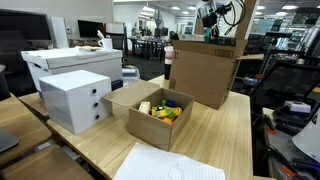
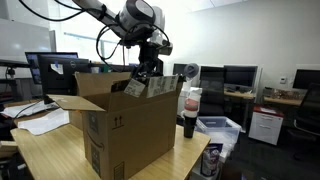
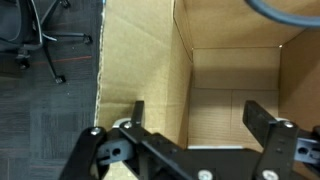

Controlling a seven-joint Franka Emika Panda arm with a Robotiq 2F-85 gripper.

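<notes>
My gripper [image 3: 195, 118] is open and empty, hanging over the open top of a large cardboard box [image 3: 230, 90]. The wrist view looks down into the box, whose inside shows only bare cardboard. In both exterior views the gripper [image 2: 147, 72] [image 1: 209, 22] hovers just above the large box [image 2: 125, 125] [image 1: 205, 70], which stands on a wooden table [image 1: 215, 135]. Its flaps are open.
A smaller open cardboard box [image 1: 160, 112] holds several colourful items. A white drawer unit [image 1: 75, 98] and a white box [image 1: 70, 62] stand beside it. A dark bottle [image 2: 190, 110] stands next to the large box. Office chairs and monitors surround the table.
</notes>
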